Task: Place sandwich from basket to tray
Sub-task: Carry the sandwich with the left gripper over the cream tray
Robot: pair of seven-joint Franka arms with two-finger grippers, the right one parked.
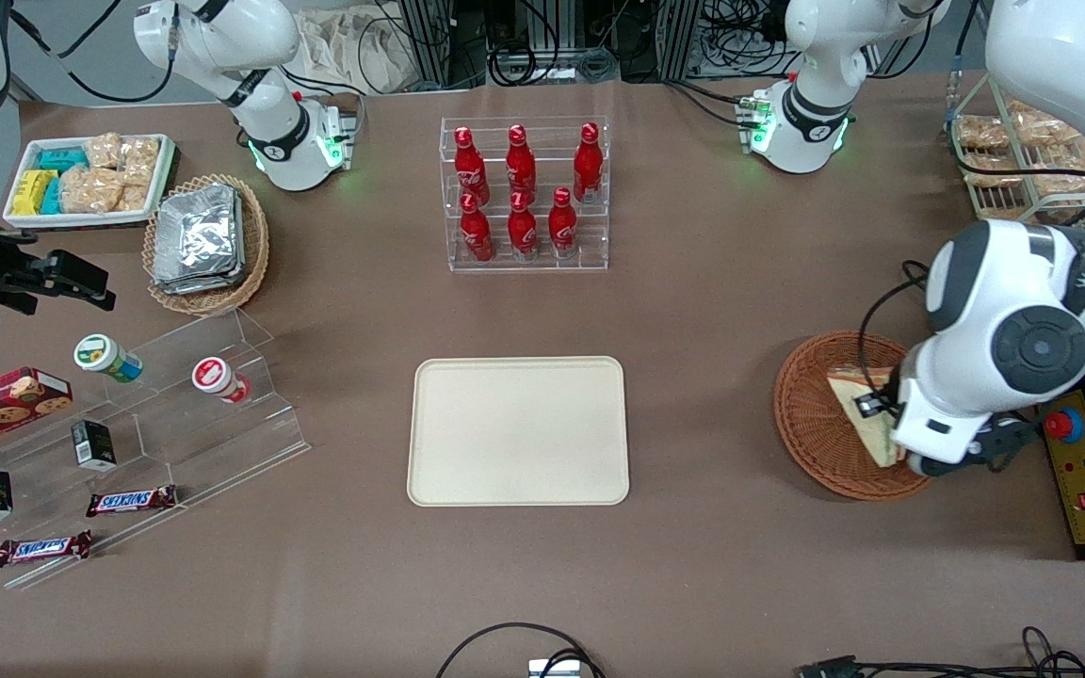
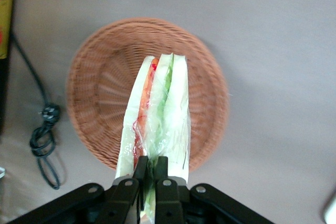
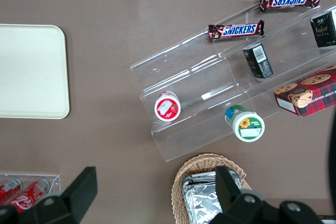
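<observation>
My left gripper (image 2: pixel 153 162) is shut on the sandwich (image 2: pixel 157 114), a wrapped wedge of pale bread with red and green filling; its fingers pinch the wide end. The wedge hangs edge-up over the round reddish-brown basket (image 2: pixel 100 82) and looks lifted off the weave. In the front view the sandwich (image 1: pixel 858 410) shows over the basket (image 1: pixel 811 419) at the working arm's end of the table, half covered by the wrist; the fingers are visible there. The cream tray (image 1: pixel 518 430) lies bare at the table's middle, well apart from the basket.
A yellow-and-black control box (image 1: pixel 1084 471) with a red button sits beside the basket, with a black cable (image 2: pixel 44 140) near it. A clear rack of red bottles (image 1: pixel 524 193) stands farther from the front camera than the tray. A wire rack of snack packets (image 1: pixel 1013 160) is by the arm's base.
</observation>
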